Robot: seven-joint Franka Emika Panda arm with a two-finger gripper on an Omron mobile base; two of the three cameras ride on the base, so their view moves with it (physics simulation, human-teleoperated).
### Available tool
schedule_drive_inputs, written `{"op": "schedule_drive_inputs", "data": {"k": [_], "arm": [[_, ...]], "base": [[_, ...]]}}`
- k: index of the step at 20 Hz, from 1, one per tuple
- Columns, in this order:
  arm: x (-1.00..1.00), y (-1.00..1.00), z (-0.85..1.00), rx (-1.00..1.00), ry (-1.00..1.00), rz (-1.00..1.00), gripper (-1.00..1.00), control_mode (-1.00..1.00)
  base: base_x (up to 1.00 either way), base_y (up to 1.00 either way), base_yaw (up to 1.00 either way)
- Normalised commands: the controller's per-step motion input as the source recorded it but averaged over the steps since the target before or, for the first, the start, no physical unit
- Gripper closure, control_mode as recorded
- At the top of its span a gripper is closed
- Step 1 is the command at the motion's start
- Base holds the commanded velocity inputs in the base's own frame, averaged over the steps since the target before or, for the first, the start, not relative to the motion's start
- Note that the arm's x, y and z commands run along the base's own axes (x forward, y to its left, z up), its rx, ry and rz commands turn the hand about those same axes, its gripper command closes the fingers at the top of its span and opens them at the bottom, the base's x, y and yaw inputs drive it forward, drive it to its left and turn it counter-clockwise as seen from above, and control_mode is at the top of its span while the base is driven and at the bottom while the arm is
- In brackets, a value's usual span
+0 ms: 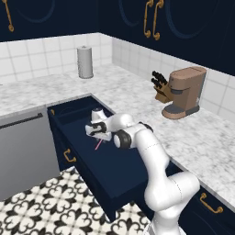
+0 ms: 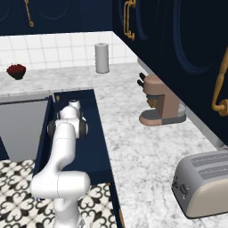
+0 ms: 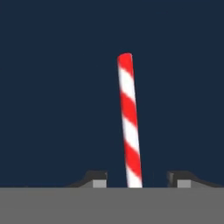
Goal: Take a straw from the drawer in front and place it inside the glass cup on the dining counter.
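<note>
Straw (image 3: 129, 122), red-and-white striped, unlabelled, on drawer (image 1: 114, 183) floor between end effector (image 3: 137, 178) fingertips, apart, not touching it

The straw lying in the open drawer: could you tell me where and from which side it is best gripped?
Probably across its thin shaft, coming down from above: the straw lies flat on the drawer floor, so only its sides are free. In the hand view the gripper already straddles its near end, fingertips apart on either side.

My arm (image 1: 158, 179) is glossy white, rounded segments with dark joint rings; my hand (image 1: 96, 129) carries dark fingertips.
</note>
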Motion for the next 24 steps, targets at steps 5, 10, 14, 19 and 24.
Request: {"op": "schedule_drive_inputs", "data": {"k": [5,10,14,19,24], "arm": [[-0.03,0.0,-0.05,0.0,0.0,0.0,1.0,-1.0],[-0.13,0.0,0.06,0.0,-0.01,0.0,1.0,-1.0],[-0.36,-0.03,0.92,0.08,-0.08,0.0,1.0,-1.0],[-0.41,-0.11,1.0,0.17,-0.04,0.02,1.0,-1.0],[-0.71,-0.22,1.0,0.04,0.0,0.08,1.0,-1.0]], "base": [[0.0,0.0,0.0],[0.0,0.0,0.0],[0.0,0.0,0.0],[0.0,0.0,0.0],[0.0,0.0,0.0]]}}
